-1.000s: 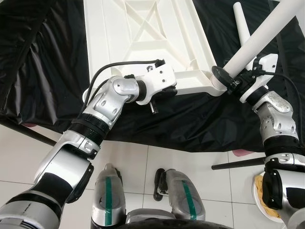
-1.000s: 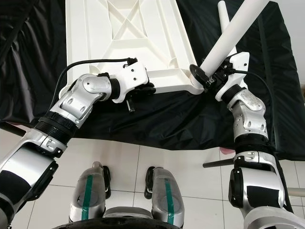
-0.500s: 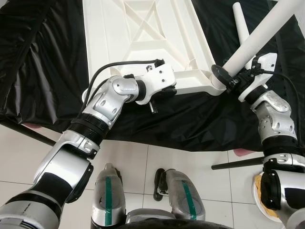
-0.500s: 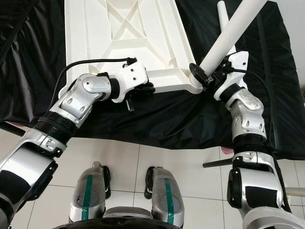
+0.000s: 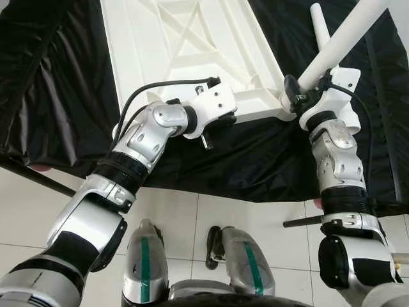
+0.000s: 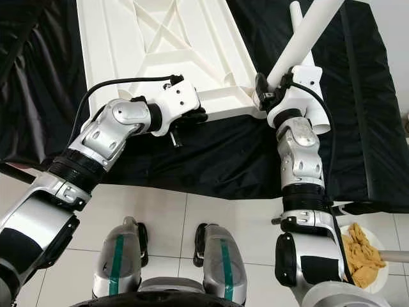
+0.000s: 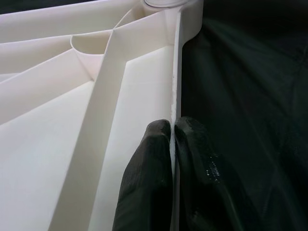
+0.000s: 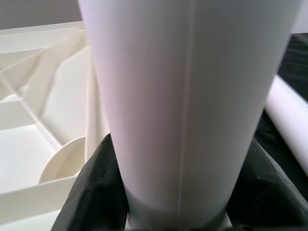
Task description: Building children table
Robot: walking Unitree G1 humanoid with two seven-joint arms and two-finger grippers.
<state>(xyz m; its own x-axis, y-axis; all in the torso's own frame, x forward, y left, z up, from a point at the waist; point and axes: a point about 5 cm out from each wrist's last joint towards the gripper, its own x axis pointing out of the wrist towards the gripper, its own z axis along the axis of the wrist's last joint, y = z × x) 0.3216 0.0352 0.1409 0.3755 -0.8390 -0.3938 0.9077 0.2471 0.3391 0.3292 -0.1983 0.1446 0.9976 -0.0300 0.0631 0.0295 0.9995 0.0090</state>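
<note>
The white tabletop (image 5: 160,45) lies upside down on a black cloth, ribs facing up. My left gripper (image 5: 222,119) is shut on the tabletop's near rim; in the left wrist view its fingertips (image 7: 159,132) pinch the thin edge. My right gripper (image 5: 295,96) is shut on a white table leg (image 5: 339,45) near its lower end, right at the tabletop's near right corner socket (image 8: 62,159). The leg (image 8: 187,96) slants up and away to the right. A second white leg (image 6: 313,96) lies on the cloth behind the right wrist.
The black cloth (image 5: 57,83) covers the work surface and hangs over its near edge. Below is white tiled floor (image 5: 255,217) with my feet (image 5: 144,256), a black rod (image 5: 303,222), and a white bowl holding something yellow (image 6: 361,252) at the right.
My right arm has swung inward, turning the leg, whose lower end was already at the tabletop's near right corner. The tabletop has turned slightly. The left gripper keeps its hold on the rim.
</note>
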